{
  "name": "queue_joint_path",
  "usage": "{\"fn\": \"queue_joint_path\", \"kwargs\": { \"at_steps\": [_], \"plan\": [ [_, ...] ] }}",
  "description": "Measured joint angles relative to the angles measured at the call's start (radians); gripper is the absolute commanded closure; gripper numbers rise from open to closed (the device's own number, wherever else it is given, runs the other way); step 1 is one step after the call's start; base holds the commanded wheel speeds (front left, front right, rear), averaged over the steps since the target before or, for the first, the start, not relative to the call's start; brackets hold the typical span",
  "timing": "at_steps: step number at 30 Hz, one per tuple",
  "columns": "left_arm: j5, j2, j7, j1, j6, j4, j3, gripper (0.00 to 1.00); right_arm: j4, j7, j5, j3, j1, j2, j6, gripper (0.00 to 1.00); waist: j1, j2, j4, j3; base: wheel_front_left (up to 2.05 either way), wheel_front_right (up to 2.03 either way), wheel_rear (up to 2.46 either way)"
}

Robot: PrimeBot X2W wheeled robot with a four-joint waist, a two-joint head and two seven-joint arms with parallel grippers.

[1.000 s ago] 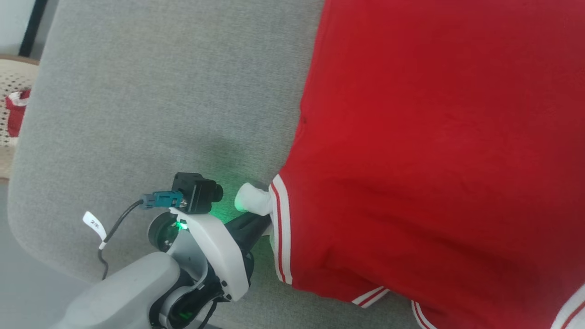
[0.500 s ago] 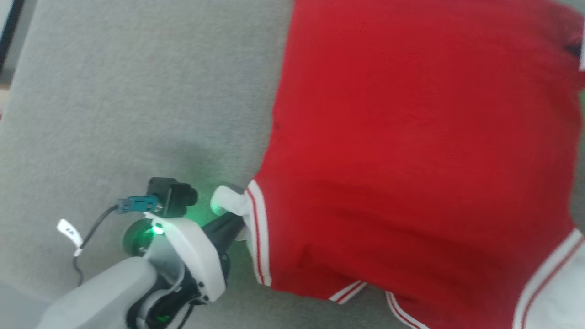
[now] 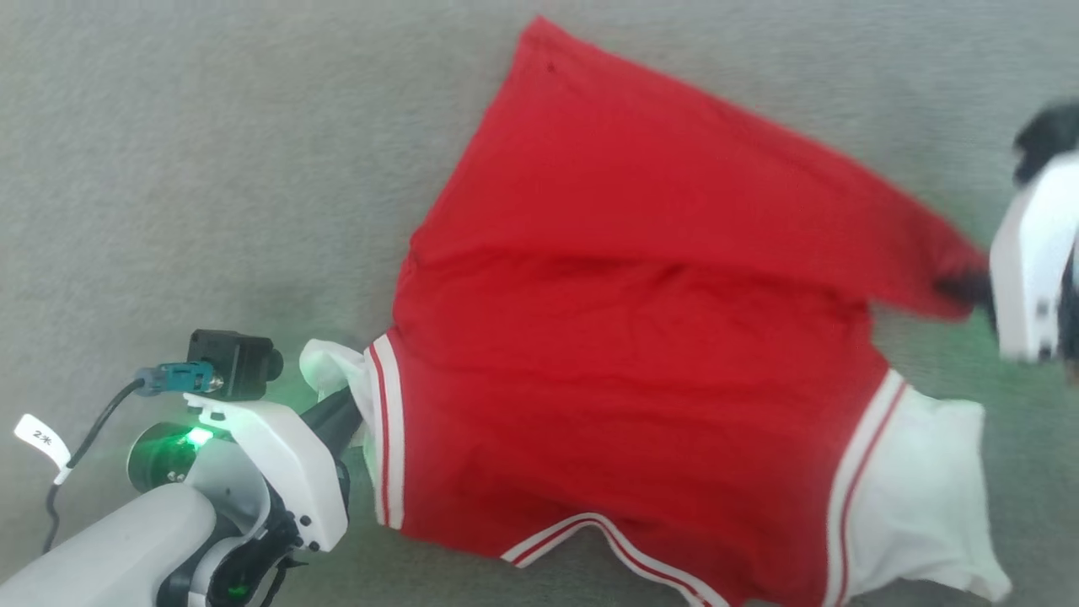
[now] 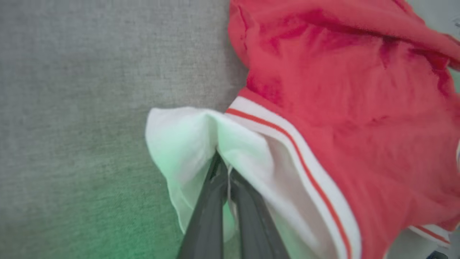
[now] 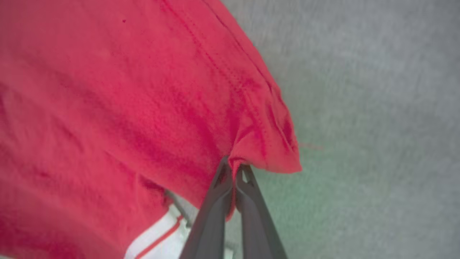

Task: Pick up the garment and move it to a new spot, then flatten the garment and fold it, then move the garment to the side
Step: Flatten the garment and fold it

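Left gripper is clenched on the garment, its two fingers pressed together on the white sleeve, which bunches around their tips. The right gripper is also clenched, pinching a stitched red corner of the body. The garment lies spread on the grey surface between the two grippers. In the head view, the left gripper is at its lower-left edge and the right gripper at its far right. The held corner is drawn out towards the right gripper, and a crease runs across the red cloth. The other sleeve lies loose, below the right gripper in that view.
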Motion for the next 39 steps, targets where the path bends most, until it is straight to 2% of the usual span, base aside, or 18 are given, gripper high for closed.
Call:
{"fn": "queue_joint_path", "kwargs": {
  "at_steps": [4, 9, 15, 16, 17, 18, 22, 31, 35, 39],
  "plan": [
    [-0.005, 0.016, 0.008, 0.002, 0.012, -0.017, 0.007, 1.0, -0.129, 0.018, 0.027, -0.044, 0.171, 0.003, 0.0, 1.0, 0.0, 0.0, -0.037, -0.021, 0.0, 0.0, 0.0],
    [-0.011, 0.019, 0.02, 0.002, 0.03, -0.018, 0.009, 1.0, -0.212, -0.006, 0.016, -0.11, 0.376, 0.055, 0.0, 1.0, 0.0, 0.0, -0.054, -0.032, 0.0, 0.0, 0.0],
    [-0.013, 0.017, 0.022, 0.001, 0.029, -0.014, 0.012, 1.0, -0.186, -0.146, -0.031, -0.161, 0.437, 0.134, 0.0, 1.0, 0.0, 0.0, -0.058, -0.026, 0.0, 0.0, 0.0],
    [-0.014, 0.015, 0.022, -0.001, 0.027, -0.013, 0.013, 1.0, -0.179, -0.172, -0.043, -0.16, 0.441, 0.138, 0.001, 0.94, 0.0, 0.0, -0.057, -0.026, 0.0, 0.0, 0.0],
    [-0.014, 0.014, 0.021, -0.001, 0.027, -0.012, 0.013, 1.0, -0.171, -0.194, -0.048, -0.159, 0.442, 0.141, 0.001, 0.42, 0.0, 0.0, -0.056, -0.027, 0.0, 0.0, 0.0],
    [-0.014, 0.014, 0.021, 0.0, 0.025, -0.011, 0.014, 1.0, -0.166, -0.212, -0.048, -0.16, 0.443, 0.144, 0.001, 0.0, 0.0, 0.0, -0.054, -0.028, 0.0, 0.0, 0.0],
    [-0.016, 0.009, 0.014, 0.002, 0.018, -0.005, 0.012, 1.0, -0.203, -0.258, -0.04, -0.152, 0.446, 0.14, 0.001, 0.0, 0.0, 0.0, -0.047, -0.04, 0.0, 0.0, 0.0],
    [-0.021, 0.001, -0.003, 0.024, 0.01, -0.008, 0.007, 1.0, -0.388, -0.321, -0.064, -0.194, 0.397, 0.106, 0.0, 0.0, 0.0, 0.0, -0.019, -0.065, 0.0, 0.0, 0.0],
    [-0.019, -0.015, -0.004, 0.024, 0.008, -0.009, 0.002, 1.0, -0.39, -0.341, -0.082, -0.171, 0.309, 0.107, 0.0, 0.0, 0.0, 0.0, 0.005, -0.063, 0.0, 0.0, 0.0],
    [-0.007, -0.041, -0.002, 0.007, -0.006, -0.006, -0.009, 1.0, -0.326, -0.351, -0.089, -0.107, 0.185, 0.086, 0.0, 0.0, 0.0, 0.0, 0.04, -0.053, 0.0, 0.0, 0.0]
  ]
}}
